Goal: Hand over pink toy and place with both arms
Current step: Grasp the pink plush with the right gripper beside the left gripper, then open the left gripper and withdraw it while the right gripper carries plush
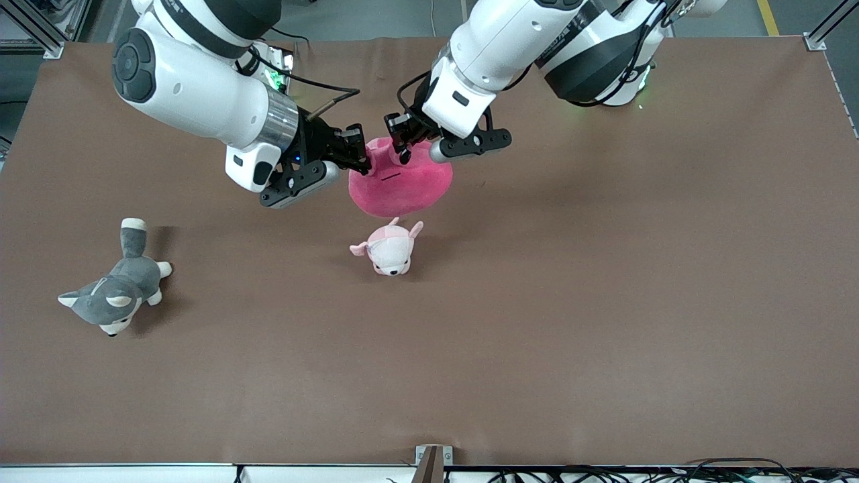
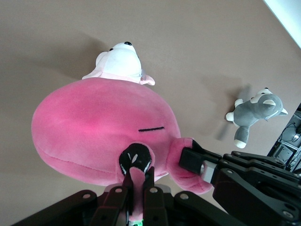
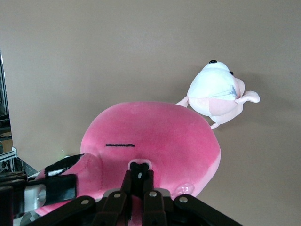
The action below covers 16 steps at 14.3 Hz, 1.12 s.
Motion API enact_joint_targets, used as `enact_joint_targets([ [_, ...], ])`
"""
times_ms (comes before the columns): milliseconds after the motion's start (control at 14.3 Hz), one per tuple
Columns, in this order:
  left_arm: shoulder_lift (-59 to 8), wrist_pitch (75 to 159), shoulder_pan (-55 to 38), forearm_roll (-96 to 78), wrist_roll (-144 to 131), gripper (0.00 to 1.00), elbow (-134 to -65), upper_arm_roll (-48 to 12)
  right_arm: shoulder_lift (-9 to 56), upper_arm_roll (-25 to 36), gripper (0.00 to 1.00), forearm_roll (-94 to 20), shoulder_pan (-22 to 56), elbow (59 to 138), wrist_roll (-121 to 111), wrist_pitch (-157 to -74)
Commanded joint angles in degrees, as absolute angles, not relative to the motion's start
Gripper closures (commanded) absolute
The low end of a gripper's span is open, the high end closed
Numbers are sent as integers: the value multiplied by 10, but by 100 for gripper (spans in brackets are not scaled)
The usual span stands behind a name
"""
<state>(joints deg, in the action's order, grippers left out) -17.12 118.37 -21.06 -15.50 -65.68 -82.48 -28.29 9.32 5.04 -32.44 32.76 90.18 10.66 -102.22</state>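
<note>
Aloft, both grippers' jaws pinch the pink toy (image 1: 400,184) above a small pink plush (image 1: 389,248).

No text, label, brand, number or sign can be read in any of the three views. The left arm (image 1: 537,47) carries a line of dark lettering on its white shell, but it is too small and too steeply angled to make out.

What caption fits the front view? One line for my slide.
Mid-handover: right gripper and left gripper both clamp the pink toy in the air above the table.
</note>
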Motion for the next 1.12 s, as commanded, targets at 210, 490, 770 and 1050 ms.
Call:
enact_joint_targets([
  [210,-164,1180,-213,-104,-658,0,-813,-283,94,56,100,-318,323,892,105,-985],
  [490,-134,1158,-193,-42,-592,0,-813,-277,91,56,100,-321,224,882,57,-917],
  [770,-78,1094,-114,-41,-492,0,-813,-278,107,56,100,-316,124,883,11,-911],
  [1050,-19,948,-21,-42,-383,0,-814,-278,160,56,100,-321,76,882,8,-911],
])
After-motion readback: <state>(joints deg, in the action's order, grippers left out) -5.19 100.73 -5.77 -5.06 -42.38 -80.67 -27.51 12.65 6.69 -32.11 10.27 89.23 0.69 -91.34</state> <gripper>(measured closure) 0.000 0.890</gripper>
